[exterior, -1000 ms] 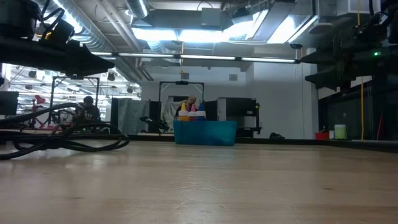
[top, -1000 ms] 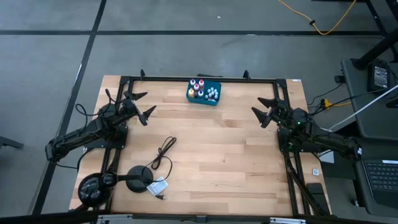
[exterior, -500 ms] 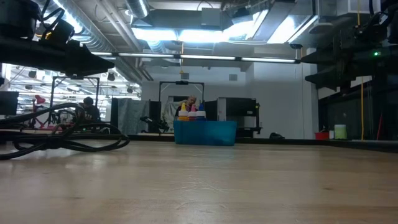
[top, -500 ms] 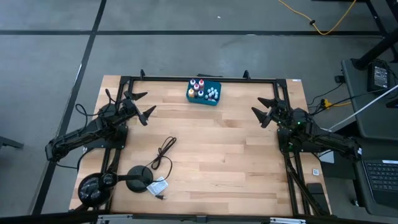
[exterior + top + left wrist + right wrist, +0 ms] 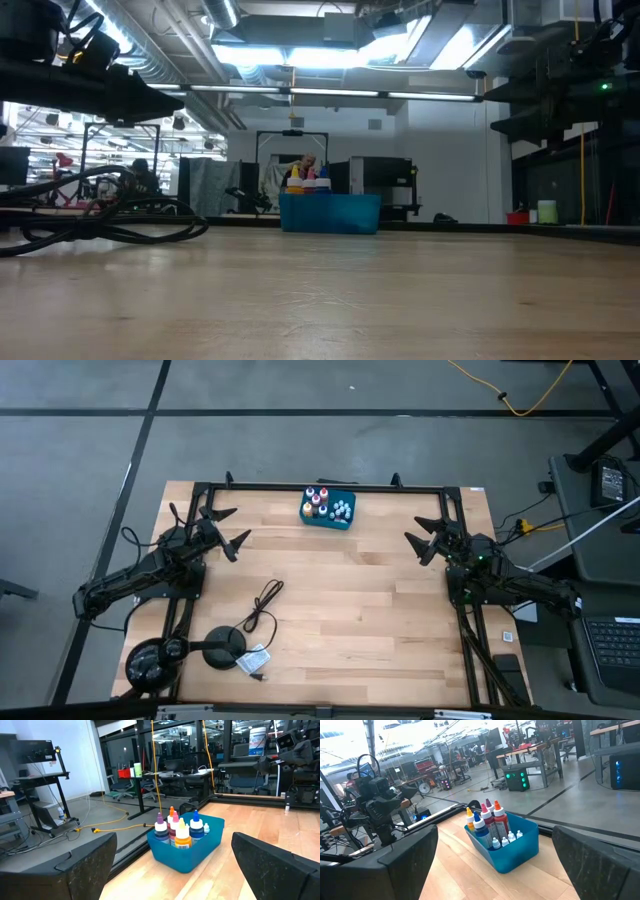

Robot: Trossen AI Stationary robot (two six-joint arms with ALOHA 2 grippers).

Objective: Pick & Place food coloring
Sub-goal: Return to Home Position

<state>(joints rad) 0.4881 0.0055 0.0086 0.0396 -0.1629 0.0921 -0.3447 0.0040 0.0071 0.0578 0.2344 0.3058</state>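
Across the wooden counter (image 5: pixel 340 630) I see no bottle loose on the boards, only a curled black cable (image 5: pixel 263 603), a round black device and a white tag toward the left arm's side. The left claw (image 5: pixel 232 528) hangs over the counter's left edge, spread wide with nothing in it. The right claw (image 5: pixel 415 540) mirrors it over the right edge, just as wide and just as empty, and both point inward, well apart from the load. At the far edge, in the middle, sits the blue container (image 5: pixel 350 523). Inside it the food coloring (image 5: pixel 180 827) stands upright and packed close: the larger bottles with purple, red, orange, yellow and blue bodies, and the tiny whitish ones (image 5: pixel 505 840) clustered beside them. By my read the placing is finished, and only the arms settling into their parked pose remains.
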